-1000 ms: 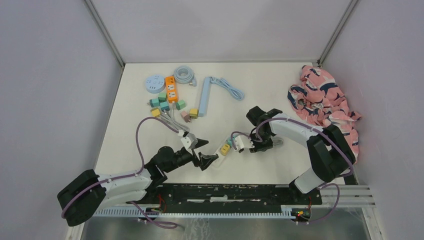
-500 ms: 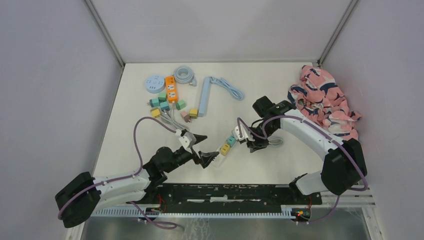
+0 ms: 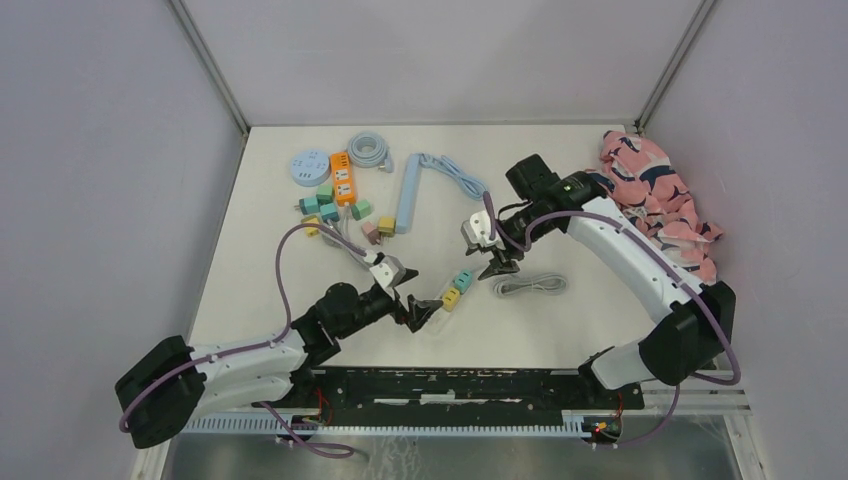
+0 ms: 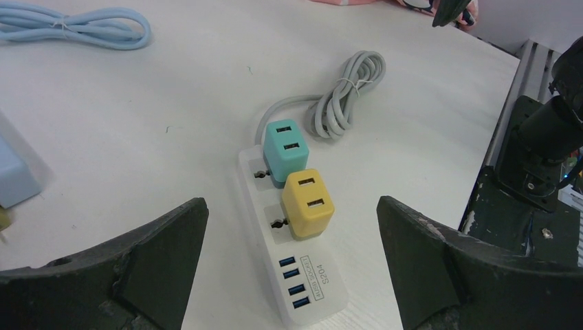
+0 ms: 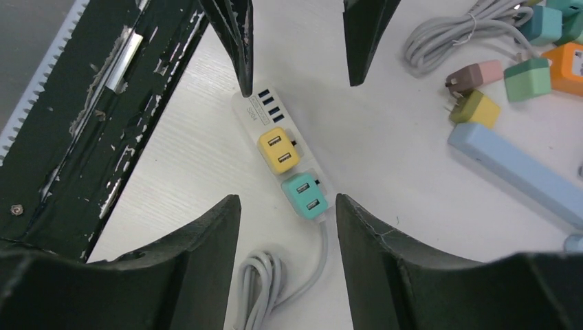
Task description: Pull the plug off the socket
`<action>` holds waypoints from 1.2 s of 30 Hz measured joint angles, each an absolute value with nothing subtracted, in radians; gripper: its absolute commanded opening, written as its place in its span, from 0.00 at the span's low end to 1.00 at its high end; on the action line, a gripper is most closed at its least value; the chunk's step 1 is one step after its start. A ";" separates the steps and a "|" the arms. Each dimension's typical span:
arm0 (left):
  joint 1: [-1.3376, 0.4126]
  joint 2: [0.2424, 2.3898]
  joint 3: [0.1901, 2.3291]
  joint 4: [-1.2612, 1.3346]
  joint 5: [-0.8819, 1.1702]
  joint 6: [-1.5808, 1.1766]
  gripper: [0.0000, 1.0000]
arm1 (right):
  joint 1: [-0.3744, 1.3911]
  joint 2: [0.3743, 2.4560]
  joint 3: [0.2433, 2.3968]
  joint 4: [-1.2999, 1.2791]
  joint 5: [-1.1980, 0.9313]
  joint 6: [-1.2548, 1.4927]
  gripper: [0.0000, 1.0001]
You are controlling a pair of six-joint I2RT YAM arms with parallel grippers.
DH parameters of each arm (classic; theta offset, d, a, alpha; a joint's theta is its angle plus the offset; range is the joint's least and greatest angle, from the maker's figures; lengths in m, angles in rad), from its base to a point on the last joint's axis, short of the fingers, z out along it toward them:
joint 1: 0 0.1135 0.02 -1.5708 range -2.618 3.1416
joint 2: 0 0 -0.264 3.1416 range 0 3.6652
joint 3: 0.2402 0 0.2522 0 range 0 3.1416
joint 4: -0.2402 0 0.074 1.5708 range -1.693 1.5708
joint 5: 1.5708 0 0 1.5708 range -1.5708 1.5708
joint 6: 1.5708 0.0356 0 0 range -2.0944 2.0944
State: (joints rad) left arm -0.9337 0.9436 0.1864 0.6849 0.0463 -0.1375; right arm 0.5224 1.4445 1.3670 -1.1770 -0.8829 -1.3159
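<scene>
White power strip (image 4: 275,223) lying flat on the tabletop (image 4: 172,103), near its front edge between the two arms. Two cube plugs are seated in it side by side: a teal plug (image 4: 285,150) toward the cord end and a yellow plug (image 4: 307,203) next to it, each showing two slots on its top face. Beyond the yellow plug are four blue USB ports, and beside them the printed marking "S204" (image 4: 322,275); no other writing is legible. The strip's grey cord (image 4: 347,93) is coiled and tied just past the teal plug.

Left tool (image 4: 290,206): fingers spread wide, well above the USB end of the strip, one on either side, pinching nothing.

Right tool (image 5: 287,201): raised above the teal plug, fingers apart and empty.

At the far left of the tabletop lie a light blue strip (image 3: 408,192), an orange strip (image 3: 342,178) and loose plugs.
</scene>
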 measured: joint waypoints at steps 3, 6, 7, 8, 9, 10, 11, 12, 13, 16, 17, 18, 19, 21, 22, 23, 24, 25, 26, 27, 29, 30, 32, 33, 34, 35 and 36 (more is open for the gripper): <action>-0.934 0.952 0.186 0.677 0.050 -0.138 1.00 | 0.523 1.466 1.366 -1.163 -0.925 -1.315 0.64; -0.934 0.952 0.184 0.680 0.055 -0.138 1.00 | 0.522 1.479 1.309 -1.129 -0.931 -1.314 0.66; -0.934 0.952 0.180 0.686 0.056 -0.138 0.99 | 0.522 1.480 1.286 -1.118 -0.928 -1.314 0.66; -0.934 0.952 0.175 0.692 0.058 -0.138 1.00 | 0.522 1.482 1.267 -1.110 -0.923 -1.313 0.66; -0.934 0.953 0.170 0.696 0.060 -0.138 1.00 | 0.522 1.485 1.248 -1.098 -0.917 -1.311 0.66; -0.934 0.956 0.165 0.700 0.062 -0.137 1.00 | 0.522 1.488 1.237 -1.088 -0.912 -1.309 0.67; -0.934 0.958 0.160 0.703 0.064 -0.137 0.98 | 0.522 1.492 1.227 -1.076 -0.907 -1.306 0.68; -0.934 0.960 0.157 0.707 0.065 -0.137 0.96 | 0.522 1.498 1.221 -1.063 -0.900 -1.303 0.70; -0.934 0.962 0.156 0.707 0.072 -0.136 0.95 | 0.522 1.506 1.217 -1.050 -0.895 -1.300 0.72; -0.934 0.963 0.152 0.725 0.092 -0.124 0.90 | 0.522 1.533 1.211 -1.009 -0.875 -1.284 0.73; -0.934 0.966 0.150 0.736 0.099 -0.119 0.88 | 0.522 1.542 1.207 -0.993 -0.870 -1.278 0.73; -0.934 0.974 0.149 0.745 0.107 -0.112 0.87 | 0.522 1.549 1.203 -0.980 -0.863 -1.273 0.73; -0.934 0.987 0.149 0.758 0.111 -0.108 0.86 | 0.522 1.557 1.197 -0.966 -0.855 -1.268 0.73; -0.934 1.022 0.150 0.770 0.117 -0.101 0.85 | 0.522 1.572 1.188 -0.944 -0.847 -1.260 0.72; -0.934 1.041 0.152 0.772 0.117 -0.099 0.85 | 0.522 1.578 1.183 -0.934 -0.840 -1.258 0.72; -0.934 1.063 0.155 0.773 0.117 -0.099 0.85 | 0.523 1.584 1.177 -0.921 -0.831 -1.254 0.72; -0.939 1.092 0.162 0.773 0.115 -0.099 0.85 | 0.524 1.592 1.171 -0.904 -0.822 -1.252 0.72; -0.945 1.120 0.172 0.773 0.112 -0.099 0.83 | 0.527 1.599 1.166 -0.890 -0.811 -1.246 0.72; -0.956 1.145 0.184 0.773 0.105 -0.099 0.82 | 0.530 1.609 1.160 -0.869 -0.799 -1.236 0.72; -0.970 1.170 0.199 0.775 0.093 -0.099 0.81 | 0.532 1.622 1.158 -0.848 -0.783 -1.225 0.72; -1.007 1.209 0.226 0.776 0.059 -0.099 0.77 | 0.536 1.634 1.157 -0.830 -0.773 -1.215 0.72; -1.027 1.225 0.238 0.779 0.038 -0.099 0.75 | 0.537 1.639 1.157 -0.822 -0.767 -1.208 0.72; -1.053 1.247 0.253 0.783 -0.006 -0.100 0.72 | 0.538 1.647 1.157 -0.810 -0.756 -1.199 0.72; -1.061 1.258 0.259 0.786 -0.029 -0.101 0.69 | 0.539 1.648 1.157 -0.804 -0.752 -1.194 0.72; -1.066 1.266 0.263 0.786 -0.045 -0.101 0.67 | 0.539 1.649 1.157 -0.802 -0.749 -1.192 0.72; -1.071 1.277 0.269 0.786 -0.064 -0.103 0.66 | 0.540 1.649 1.157 -0.800 -0.748 -1.188 0.72; -1.076 1.292 0.277 0.786 -0.086 -0.104 0.64 | 0.540 1.649 1.157 -0.800 -0.746 -1.184 0.72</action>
